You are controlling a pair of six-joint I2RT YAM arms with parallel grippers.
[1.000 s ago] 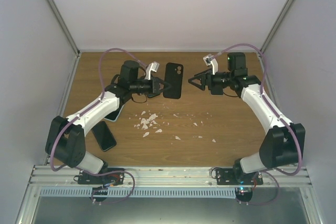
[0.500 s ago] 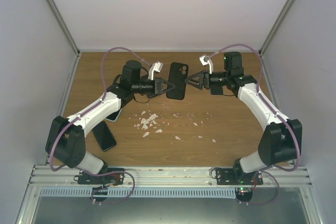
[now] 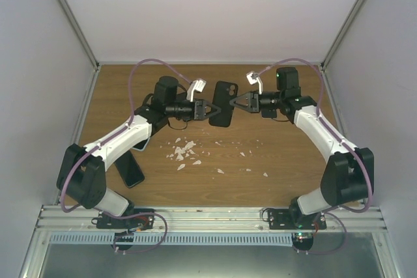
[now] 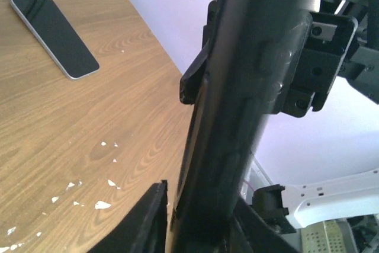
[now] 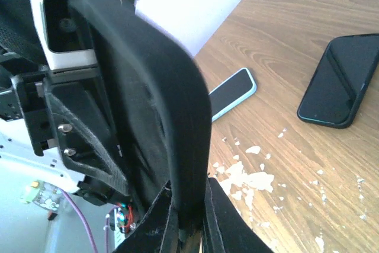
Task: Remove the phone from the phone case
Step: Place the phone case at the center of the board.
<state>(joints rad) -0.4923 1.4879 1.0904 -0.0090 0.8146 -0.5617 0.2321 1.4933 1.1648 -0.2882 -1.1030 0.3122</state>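
Above table (image 3: 273, 161), left claw (image 3: 213, 111) opens, right claw (image 3: 232, 104) clenches phone case (image 3: 225, 101); camera cutout (image 3: 226, 87) shows only overhead.

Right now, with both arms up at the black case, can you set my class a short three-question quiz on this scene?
1. True or false: the black case lies flat on the table.
2. Which gripper has the case between its fingers? A: the left gripper only. B: the right gripper only. C: both.
3. How many phones lie on the table?

Key
1. False: it is held up in the air.
2. C.
3. At least three: a dark phone and two light-edged phones.
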